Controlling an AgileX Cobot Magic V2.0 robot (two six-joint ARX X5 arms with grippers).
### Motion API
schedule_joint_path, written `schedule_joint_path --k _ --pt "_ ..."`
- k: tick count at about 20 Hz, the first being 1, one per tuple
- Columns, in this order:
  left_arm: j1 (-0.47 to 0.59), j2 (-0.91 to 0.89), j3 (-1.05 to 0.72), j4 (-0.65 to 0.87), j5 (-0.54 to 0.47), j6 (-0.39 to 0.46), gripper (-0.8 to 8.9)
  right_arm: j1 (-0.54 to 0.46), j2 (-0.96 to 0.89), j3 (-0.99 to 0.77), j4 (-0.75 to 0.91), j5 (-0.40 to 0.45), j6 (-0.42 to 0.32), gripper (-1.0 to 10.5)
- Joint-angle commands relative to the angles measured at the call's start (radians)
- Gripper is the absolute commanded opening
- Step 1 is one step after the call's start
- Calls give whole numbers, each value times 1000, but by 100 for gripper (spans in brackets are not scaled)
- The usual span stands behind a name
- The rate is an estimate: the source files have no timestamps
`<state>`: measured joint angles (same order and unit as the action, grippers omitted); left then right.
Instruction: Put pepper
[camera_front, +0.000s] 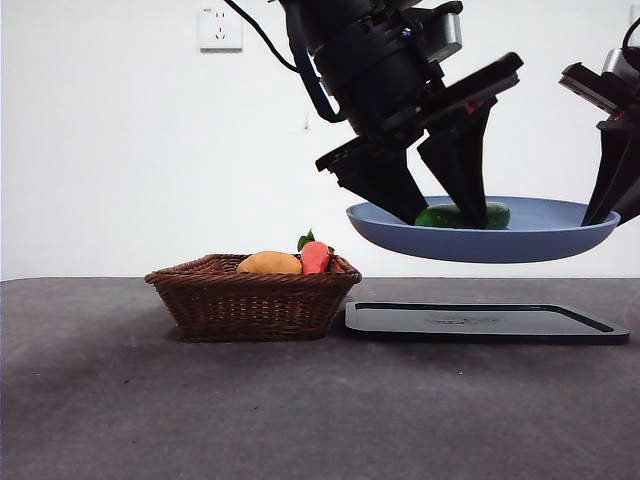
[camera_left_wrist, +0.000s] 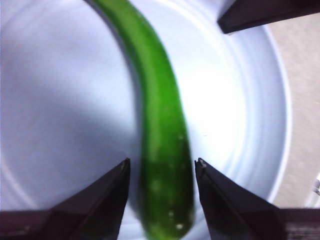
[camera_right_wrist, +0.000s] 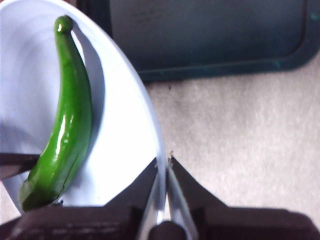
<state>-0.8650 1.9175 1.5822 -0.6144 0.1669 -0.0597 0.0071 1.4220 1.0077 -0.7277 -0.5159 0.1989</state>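
Observation:
The pepper (camera_front: 440, 216) is long, glossy and dark green. It lies in a blue plate (camera_front: 540, 238) held in the air above the black tray. My left gripper (camera_front: 448, 212) reaches down into the plate. In the left wrist view (camera_left_wrist: 161, 162) its jaws stand open, one on each side of the pepper (camera_left_wrist: 160, 125), close to it, over the plate (camera_left_wrist: 235, 100). My right gripper (camera_right_wrist: 164, 160) is shut on the plate's rim (camera_right_wrist: 127, 125) and carries it, with the pepper (camera_right_wrist: 67, 130) inside. The right gripper shows at the right edge of the front view (camera_front: 605, 210).
A brown wicker basket (camera_front: 255, 300) stands on the table at left, holding a yellow-orange fruit (camera_front: 268, 263) and a red-orange fruit (camera_front: 315, 257) with green leaves. A flat black tray (camera_front: 485, 322) lies under the plate, also in the right wrist view (camera_right_wrist: 200, 35).

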Motion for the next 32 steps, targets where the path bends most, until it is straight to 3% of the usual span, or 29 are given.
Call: schedule_joint_path --k 1,7,15,23,32 --pt "-12 -15 16 -9 24 11 236 3 11 14 -11 -6 23 5" --pt "-10 -156 16 -47 21 22 236 2 11 14 -29 1 84 5" --pt "59 -482 16 -129 18 81 236 -21 53 68 49 40 194 5" --pt "116 -755 16 -180 18 87 236 -40 319 272 67 80 196 5" --pt "114 -821 16 -246 18 83 236 -41 535 329 200 75 192 5"
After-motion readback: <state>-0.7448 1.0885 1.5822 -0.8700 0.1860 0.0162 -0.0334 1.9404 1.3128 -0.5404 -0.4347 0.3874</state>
